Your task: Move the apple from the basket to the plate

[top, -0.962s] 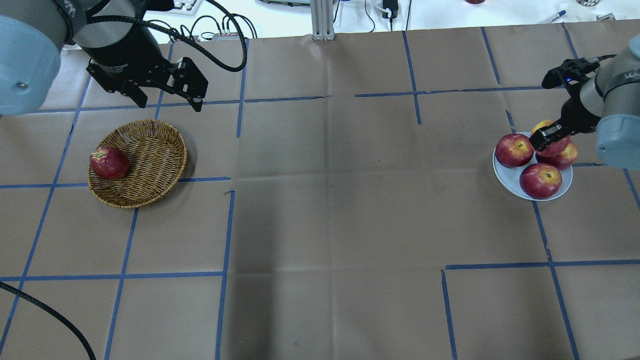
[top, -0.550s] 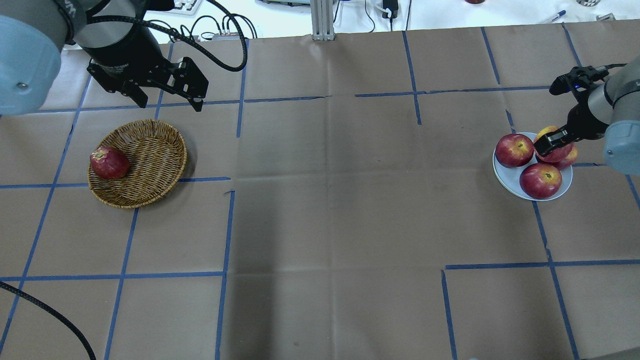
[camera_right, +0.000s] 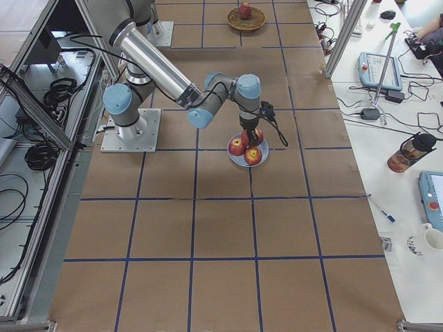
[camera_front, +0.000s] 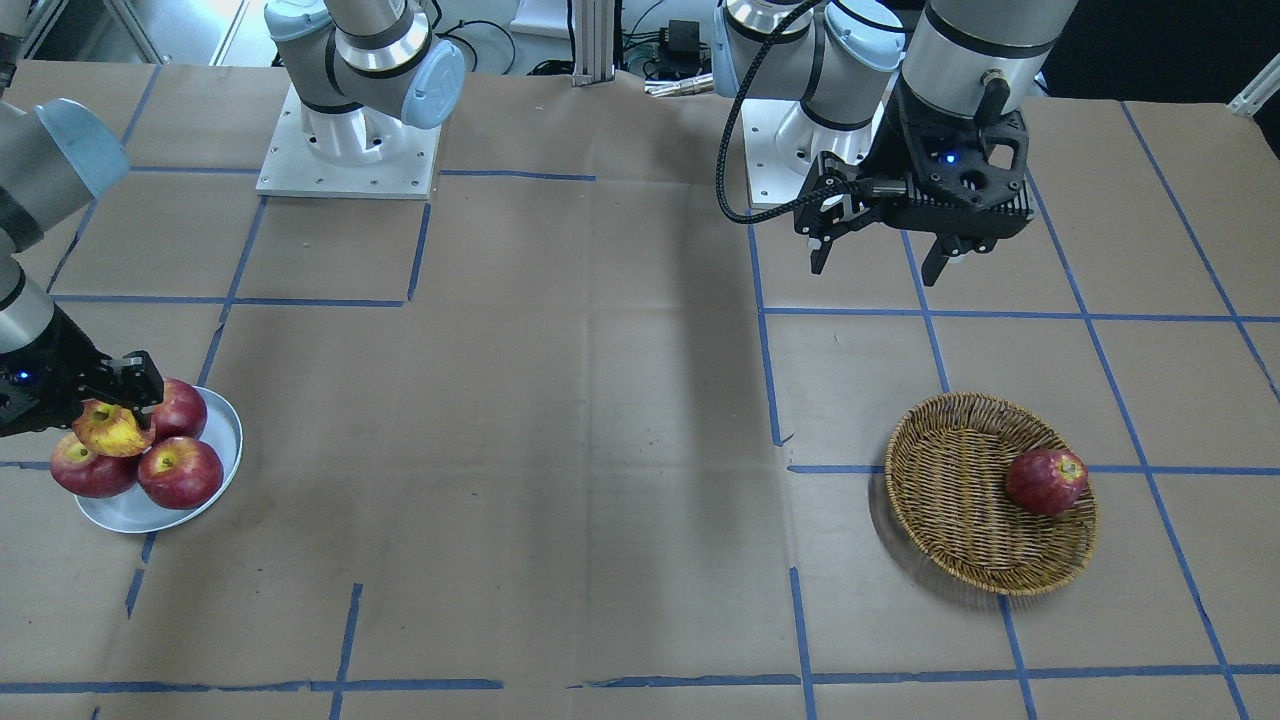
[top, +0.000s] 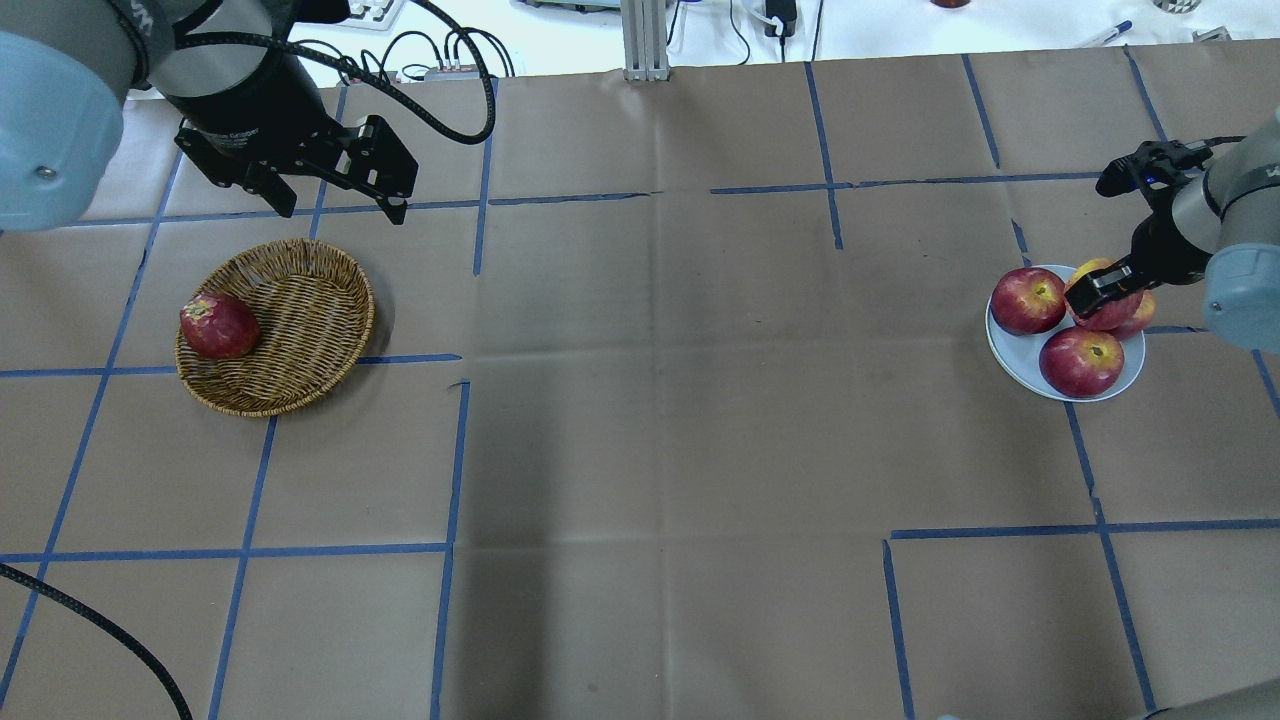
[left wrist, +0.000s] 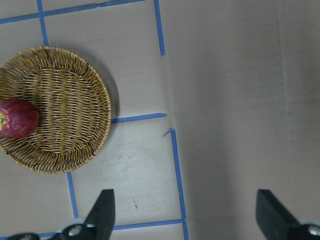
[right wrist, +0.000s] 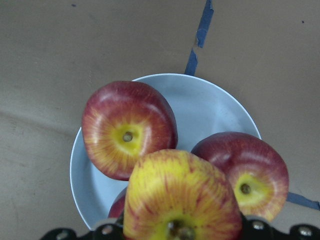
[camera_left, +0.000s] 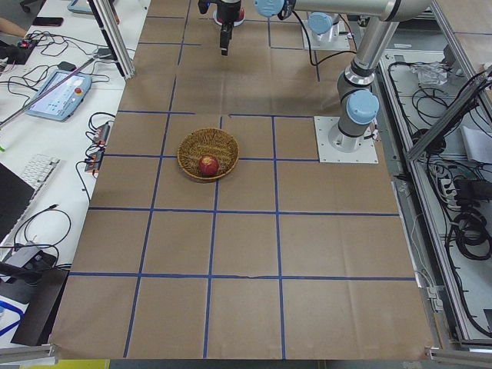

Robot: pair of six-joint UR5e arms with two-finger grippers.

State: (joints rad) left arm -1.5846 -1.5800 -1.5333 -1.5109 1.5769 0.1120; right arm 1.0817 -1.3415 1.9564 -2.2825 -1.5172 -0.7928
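Note:
My right gripper (top: 1104,290) is shut on the yellow-streaked apple (camera_front: 112,428) and holds it over the pale plate (top: 1010,362), right on top of three darker red apples (top: 1028,300). The wrist view shows the held apple (right wrist: 182,200) between the fingers, above the plate (right wrist: 210,105). I cannot tell if it rests on the others. The wicker basket (top: 305,300) sits at the left with one dark red apple (top: 218,325) in it. My left gripper (top: 340,208) is open and empty, raised behind the basket (left wrist: 65,110).
The table is brown paper with a grid of blue tape. The left arm's black cable (top: 470,90) hangs beside the left gripper. Both arm bases (camera_front: 345,150) stand at the robot's side of the table.
The right arm has shifted slightly and lowered a little with the apple over the plate. The left arm, the basket and its apple have not moved.

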